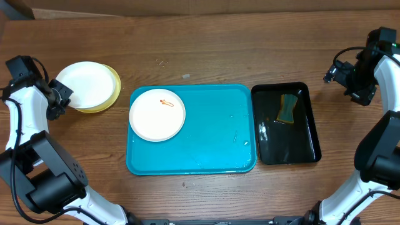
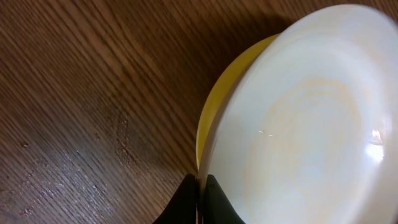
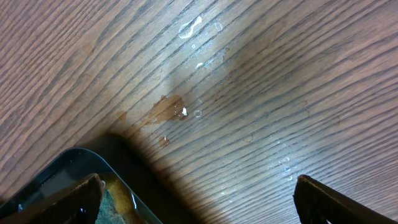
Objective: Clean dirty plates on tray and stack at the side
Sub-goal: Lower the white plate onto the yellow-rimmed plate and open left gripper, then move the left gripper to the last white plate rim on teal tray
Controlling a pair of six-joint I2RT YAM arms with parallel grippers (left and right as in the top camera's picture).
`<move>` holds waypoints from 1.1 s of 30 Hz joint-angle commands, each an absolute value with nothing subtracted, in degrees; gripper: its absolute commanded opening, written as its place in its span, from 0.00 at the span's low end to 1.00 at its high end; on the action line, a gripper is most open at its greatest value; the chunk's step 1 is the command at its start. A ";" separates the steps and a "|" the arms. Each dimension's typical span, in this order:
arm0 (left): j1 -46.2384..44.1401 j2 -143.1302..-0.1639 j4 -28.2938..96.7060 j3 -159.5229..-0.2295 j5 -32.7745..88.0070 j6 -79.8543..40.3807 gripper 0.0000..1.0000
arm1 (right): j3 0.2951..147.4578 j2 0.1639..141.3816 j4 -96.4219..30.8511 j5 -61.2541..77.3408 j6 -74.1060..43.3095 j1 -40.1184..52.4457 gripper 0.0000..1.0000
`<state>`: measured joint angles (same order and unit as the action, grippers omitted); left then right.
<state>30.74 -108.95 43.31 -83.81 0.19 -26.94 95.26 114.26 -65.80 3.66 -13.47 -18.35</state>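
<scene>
My left tool (image 2: 200, 199) is pinched narrow on the rim of a white plate (image 1: 84, 82), which lies over the yellow-green plate (image 1: 113, 94) just left of the tray (image 1: 212, 140). I cannot tell whether it has fully settled. To stack it well, I should lower it flat and centred, part the fingers gently, then back off away from the tray so the rim isn't dragged. My right tool (image 3: 199, 180) stands wide and empty above the worktop, well right of the tray. One smeared plate (image 1: 157, 114) lies at the tray's left end, not yet cleaned.
</scene>
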 commanded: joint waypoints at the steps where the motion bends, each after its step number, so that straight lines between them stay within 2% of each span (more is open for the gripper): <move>1: 30.33 -108.75 42.57 -83.35 -0.01 -27.51 0.27 | 96.38 112.53 -65.65 3.77 -13.74 -18.31 1.00; 3: 30.35 -108.75 42.61 -83.42 3.25 -27.42 0.39 | 96.38 112.53 -65.65 3.77 -13.74 -18.28 1.00; 5: 30.37 -108.73 43.57 -84.29 12.29 -26.22 0.44 | 96.38 112.53 -65.65 3.77 -13.74 -18.28 1.00; 8: 30.46 -108.62 49.45 -87.68 26.81 -22.85 0.40 | 96.38 112.53 -65.63 3.77 -13.74 -18.31 1.00; 11: 29.19 -107.63 58.30 -90.78 31.59 -19.18 0.32 | 96.38 112.53 -65.65 3.77 -13.74 -18.31 1.00; 14: 26.98 -105.03 65.30 -91.09 29.08 -15.31 0.31 | 96.38 112.53 -65.65 3.77 -13.74 -18.31 1.00; 18: 21.80 -102.45 73.58 -91.07 21.39 -14.98 0.36 | 96.38 112.53 -65.63 3.77 -13.74 -18.31 1.00; 22: 14.83 -102.26 78.67 -90.02 10.98 -17.28 0.32 | 96.38 112.53 -65.65 3.77 -13.74 -18.31 1.00; 29: 6.94 -102.26 73.30 -80.88 -0.64 -25.58 0.36 | 96.38 112.53 -65.65 3.77 -13.74 -18.28 1.00; 33: 6.72 -102.26 69.30 -76.12 -1.52 -27.27 0.36 | 96.38 112.53 -65.65 3.77 -13.74 -18.31 1.00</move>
<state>6.72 -103.37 71.18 -79.83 3.18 -23.68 95.26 114.26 -65.76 3.66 -13.47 -18.35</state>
